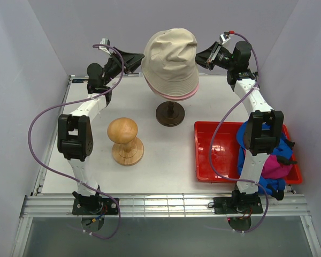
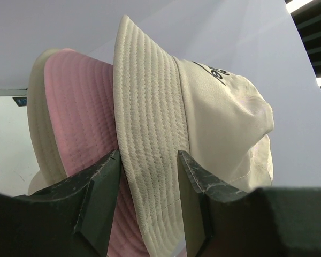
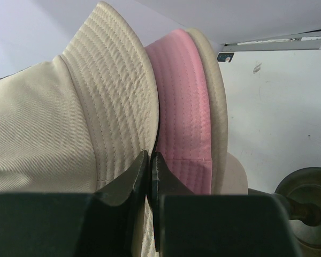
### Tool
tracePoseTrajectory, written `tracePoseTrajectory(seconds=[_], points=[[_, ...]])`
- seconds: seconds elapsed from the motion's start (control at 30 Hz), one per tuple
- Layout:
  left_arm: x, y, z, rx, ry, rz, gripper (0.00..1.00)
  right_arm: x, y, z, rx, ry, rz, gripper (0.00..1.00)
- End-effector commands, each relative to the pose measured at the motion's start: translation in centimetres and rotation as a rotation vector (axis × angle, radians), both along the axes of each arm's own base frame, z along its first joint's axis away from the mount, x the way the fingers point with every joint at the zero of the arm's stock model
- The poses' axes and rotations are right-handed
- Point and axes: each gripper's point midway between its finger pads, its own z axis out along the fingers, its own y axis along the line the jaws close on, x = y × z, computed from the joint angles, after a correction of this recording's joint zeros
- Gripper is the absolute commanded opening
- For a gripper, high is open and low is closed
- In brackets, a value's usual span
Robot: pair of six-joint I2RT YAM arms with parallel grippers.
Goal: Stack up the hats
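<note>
A beige bucket hat sits over a light pink bucket hat on the mannequin head, high above the table. My left gripper is at the stack's left side. Its jaws are open, one on each side of the beige brim, with the pink hat beside them. My right gripper is at the stack's right side and is shut on the edge of the beige brim, next to the pink brim. A bright blue cap and a magenta cap lie in the red tray, partly hidden by my right arm.
The head's dark round stand is at the table's middle back. A round-topped wooden hat block stands front left of it. The red tray fills the front right. White walls close in the sides and back.
</note>
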Motion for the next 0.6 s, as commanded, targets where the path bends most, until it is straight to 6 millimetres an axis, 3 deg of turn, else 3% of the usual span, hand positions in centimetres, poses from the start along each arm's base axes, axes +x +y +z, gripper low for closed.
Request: tracePoseTrajectory(seconds=[0.0, 0.23, 0.33, 0.37, 0.57], points=[[-1.2, -0.3, 1.0, -0.001, -0.048, -0.026, 0.56, 0.5, 0.9, -2.9, -0.035, 0.049, 0.018, 0.08], [-1.3, -0.3, 1.5, -0.015, -0.065, -0.035, 0.56, 0.7, 0.9, -2.9, -0.036, 0.052, 0.015, 0.08], [-1.1, -0.4, 1.5, -0.021, -0.057, -0.041, 0.45, 0.7, 1.0, -3.0, -0.036, 0.052, 0.017, 0.08], [-1.1, -0.5, 1.5, -0.024, -0.055, -0.043, 0.37, 0.6, 1.0, -2.9, -0.035, 0.049, 0.020, 0.08], [-0.1, -0.5, 0.7, -0.043, -0.014, -0.033, 0.11, 0.6, 1.1, -2.9, -0.035, 0.053, 0.018, 0.08]])
